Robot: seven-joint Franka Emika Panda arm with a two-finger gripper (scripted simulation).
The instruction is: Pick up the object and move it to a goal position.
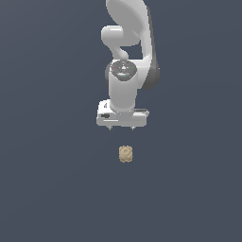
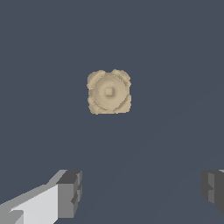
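Note:
The object is a small tan lumpy block with a round mark on top, lying on the flat dark grey ground. My white gripper hangs above and behind it in the exterior view, pointing down, with its two short fingertips spread wide. In the wrist view the object lies ahead of the gripper, outside the gap between the grey finger pads. The jaws stand open and hold nothing. The object is much narrower than the gap.
Only the plain dark grey ground surrounds the object. The arm's white links rise behind the gripper. No goal marker shows in either view.

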